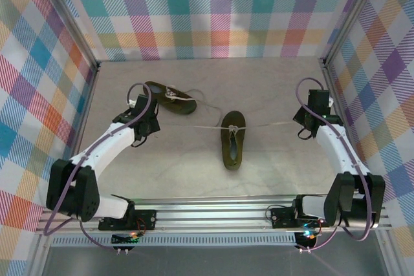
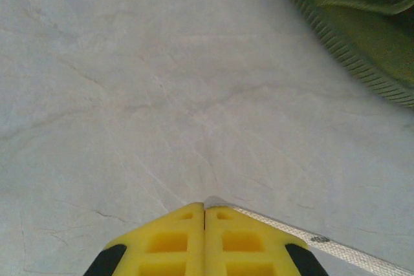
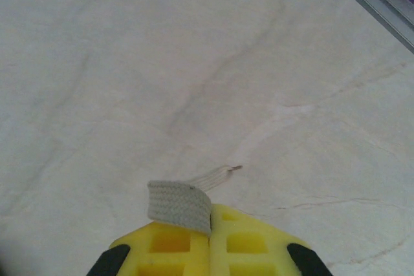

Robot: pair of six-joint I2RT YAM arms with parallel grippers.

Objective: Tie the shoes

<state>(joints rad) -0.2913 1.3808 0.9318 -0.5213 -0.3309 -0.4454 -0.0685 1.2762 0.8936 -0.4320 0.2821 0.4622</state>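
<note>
We see a matt, faintly veined stone-look tabletop [image 2: 129, 95], smooth yellow plastic on the right end effector [image 3: 210, 219], a flat woven cloth lace [image 3: 178, 201], and a shoe [image 2: 362, 37] with a ribbed sole edge.

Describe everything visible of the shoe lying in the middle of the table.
The middle shoe is a small, dark olive-green low-top resting on its sole on the pale marbled table, its length pointing toward the arm bases, apart from the other shoe. Its flat, woven cream-white lace crosses it near the far end and stretches nearly straight to both sides. One end is pinched in the shut left pincer, the other in the shut right pincer. No bow is tied.
</note>
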